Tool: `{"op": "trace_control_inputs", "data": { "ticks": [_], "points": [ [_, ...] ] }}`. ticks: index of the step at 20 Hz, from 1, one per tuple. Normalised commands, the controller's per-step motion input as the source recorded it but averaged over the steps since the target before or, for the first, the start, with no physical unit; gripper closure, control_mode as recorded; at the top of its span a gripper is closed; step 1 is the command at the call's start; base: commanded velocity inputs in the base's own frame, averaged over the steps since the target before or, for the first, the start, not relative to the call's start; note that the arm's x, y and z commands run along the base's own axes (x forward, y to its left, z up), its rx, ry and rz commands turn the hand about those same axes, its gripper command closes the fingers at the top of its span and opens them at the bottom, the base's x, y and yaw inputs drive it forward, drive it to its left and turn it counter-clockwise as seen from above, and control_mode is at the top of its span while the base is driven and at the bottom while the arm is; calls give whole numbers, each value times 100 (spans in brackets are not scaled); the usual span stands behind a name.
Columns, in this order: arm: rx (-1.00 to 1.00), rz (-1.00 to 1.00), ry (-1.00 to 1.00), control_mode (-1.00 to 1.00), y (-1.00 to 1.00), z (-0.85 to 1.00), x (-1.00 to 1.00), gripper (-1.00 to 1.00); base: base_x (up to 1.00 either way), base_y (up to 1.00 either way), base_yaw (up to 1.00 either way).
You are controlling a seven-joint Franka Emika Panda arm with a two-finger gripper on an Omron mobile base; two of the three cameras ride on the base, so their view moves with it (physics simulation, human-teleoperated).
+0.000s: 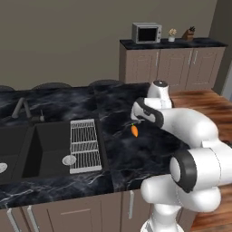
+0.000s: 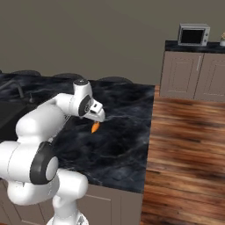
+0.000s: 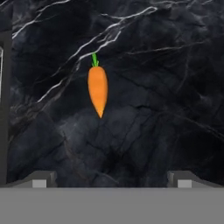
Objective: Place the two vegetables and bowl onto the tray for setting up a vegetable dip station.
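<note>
Task looks barely started. The carrot [image 3: 97,89] lies loose on the dark marble bench [image 1: 149,149], right of the sink [image 1: 50,149] and its wire rack [image 1: 84,146]; it also shows orange just past the arm in the right base view [image 2: 95,127]. The arm's hand sits above it, and in the hand view the carrot is ahead of the fingers [image 3: 111,179], clear of both tips, not touched. The fingers are spread wide, holding nothing. The carrot's tip points toward the hand and its green stub away.

My read: approach to the first pick, grasp not yet made. The pickle-like vegetable, bowl and tray can't be located in these frames, so nothing can be counted as placed. Left to do: grab the carrot, carry it to the tray, then the second vegetable and the bowl.
</note>
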Motion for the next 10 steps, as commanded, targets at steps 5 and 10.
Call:
{"op": "trace_control_inputs", "data": {
  "ticks": [5,10],
  "points": [
    [0,10,7,-100,0,-28,44,-100,0,0,0],
    [-3,2,8,-100,2,-26,44,-100,0,0,0]
  ]
}}
